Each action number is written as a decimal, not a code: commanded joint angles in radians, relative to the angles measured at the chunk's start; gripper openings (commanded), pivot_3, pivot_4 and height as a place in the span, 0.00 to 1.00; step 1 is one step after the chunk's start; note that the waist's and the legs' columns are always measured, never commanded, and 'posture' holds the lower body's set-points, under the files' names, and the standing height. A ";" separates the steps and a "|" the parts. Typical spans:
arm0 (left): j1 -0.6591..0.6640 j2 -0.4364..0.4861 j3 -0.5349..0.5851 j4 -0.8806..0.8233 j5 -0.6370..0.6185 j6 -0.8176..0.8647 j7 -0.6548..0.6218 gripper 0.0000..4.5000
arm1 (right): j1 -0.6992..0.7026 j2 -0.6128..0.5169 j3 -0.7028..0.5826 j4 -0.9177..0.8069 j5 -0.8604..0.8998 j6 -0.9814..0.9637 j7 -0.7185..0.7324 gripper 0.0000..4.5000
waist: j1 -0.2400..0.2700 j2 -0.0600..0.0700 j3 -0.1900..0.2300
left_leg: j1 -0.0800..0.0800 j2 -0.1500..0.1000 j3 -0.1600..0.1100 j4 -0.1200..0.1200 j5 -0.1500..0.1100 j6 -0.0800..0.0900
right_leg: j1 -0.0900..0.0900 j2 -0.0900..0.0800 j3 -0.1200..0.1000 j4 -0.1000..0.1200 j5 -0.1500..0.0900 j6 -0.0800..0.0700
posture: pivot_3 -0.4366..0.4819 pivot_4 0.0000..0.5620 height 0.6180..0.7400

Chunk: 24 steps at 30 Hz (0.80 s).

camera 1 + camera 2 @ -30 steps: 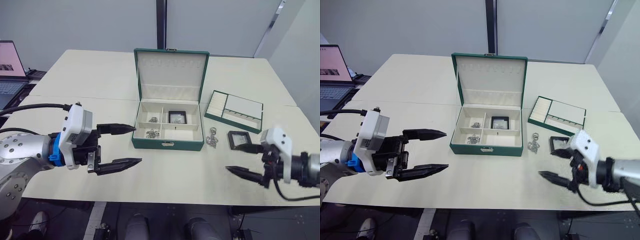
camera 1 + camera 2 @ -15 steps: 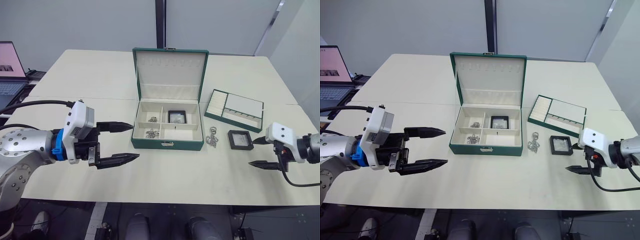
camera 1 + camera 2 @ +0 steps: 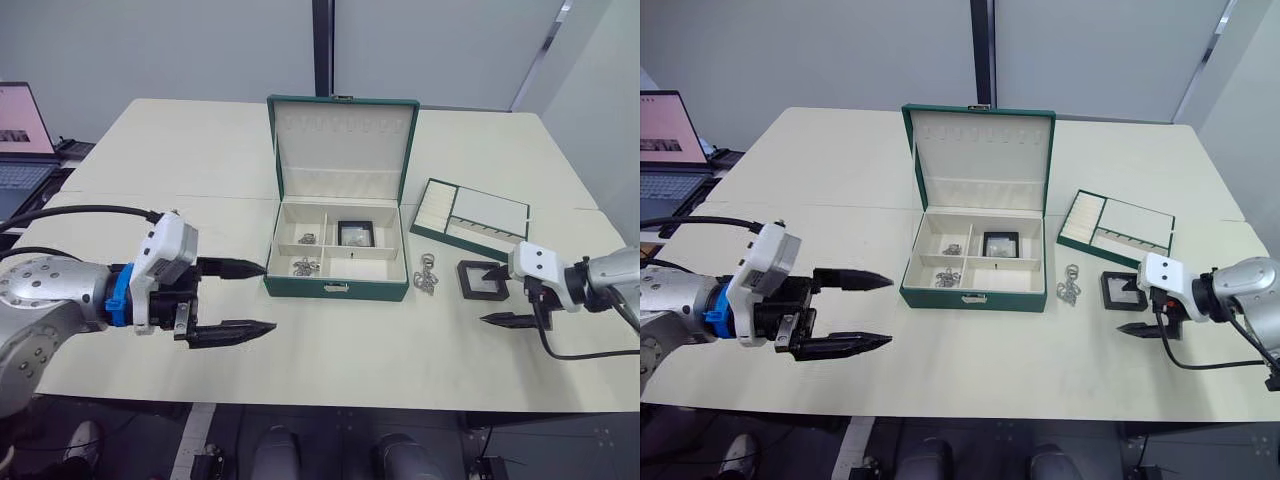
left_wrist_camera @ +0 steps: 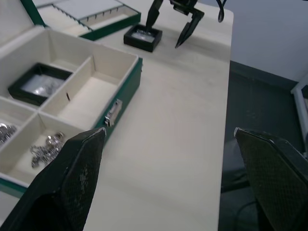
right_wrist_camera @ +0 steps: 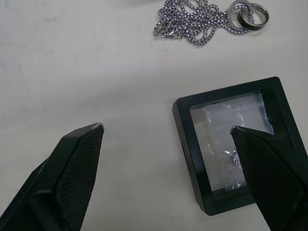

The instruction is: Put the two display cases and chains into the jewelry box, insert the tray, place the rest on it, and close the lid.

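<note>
The jewelry box point(image 3: 336, 252) is seen open at the middle of the pale table point(image 3: 330, 340), its lid point(image 3: 342, 148) standing upright behind it with the cream inner face and a row of small hooks in view. One display case point(image 3: 352, 234) lies in the box's rear right compartment; small silver chains point(image 3: 305, 266) lie in the two left compartments. On the table to the right of the box, a loose chain with rings point(image 3: 425, 275) is noted, and just beyond it the second display case point(image 3: 482, 279), flat on the tabletop. The tray point(image 3: 470, 220) sits behind that case, apart from the box. The right gripper point(image 3: 500, 295) is held low at the second display case with its fingers spread wide; in the right wrist view one fingertip point(image 5: 267, 159) lies over the case's window, the other over bare table. Contact cannot be told. The left gripper point(image 3: 252, 297) hovers left of the box's front, fingers wide apart and empty. A laptop point(image 3: 22, 130) stands at the far left.
</note>
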 commanded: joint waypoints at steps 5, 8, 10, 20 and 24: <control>-0.006 -0.060 0.059 -0.030 -0.007 -0.064 0.028 0.99 | -0.034 0.019 -0.015 0.030 -0.032 -0.033 0.034 1.00 | 0.000 0.000 0.000 | 0.000 0.000 0.000 0.000 0.001 -0.001 | 0.000 0.000 0.000 0.000 0.000 0.000 | 0.48 0.27 1.00; 0.006 -0.056 0.063 -0.032 -0.010 -0.071 0.012 0.99 | -0.044 0.029 -0.014 0.047 -0.042 -0.041 0.041 1.00 | -0.001 0.000 0.000 | 0.000 0.000 0.000 0.000 0.001 -0.002 | 0.000 0.000 0.000 0.000 0.000 0.000 | 0.48 0.27 1.00; 0.008 -0.059 0.066 -0.034 -0.007 -0.087 0.000 0.99 | -0.049 0.034 -0.013 0.057 -0.048 -0.046 0.045 1.00 | 0.000 0.000 0.000 | 0.000 0.000 0.000 0.000 0.001 -0.002 | 0.000 0.000 0.000 0.000 0.000 0.000 | 0.48 0.27 1.00; 0.012 -0.073 0.058 -0.028 0.007 -0.133 -0.004 1.00 | -0.063 0.052 -0.017 0.084 -0.063 -0.048 0.052 0.87 | 0.000 0.000 0.000 | 0.000 0.000 0.000 0.000 0.001 -0.002 | 0.000 0.000 0.000 0.000 0.000 0.000 | 0.48 0.27 1.00; 0.008 -0.080 0.051 -0.025 0.012 -0.143 0.000 1.00 | -0.067 0.056 -0.015 0.095 -0.068 -0.049 0.055 0.57 | 0.000 0.000 0.000 | 0.000 0.000 0.000 0.000 0.001 -0.002 | 0.000 0.000 0.000 0.000 0.000 0.000 | 0.48 0.27 1.00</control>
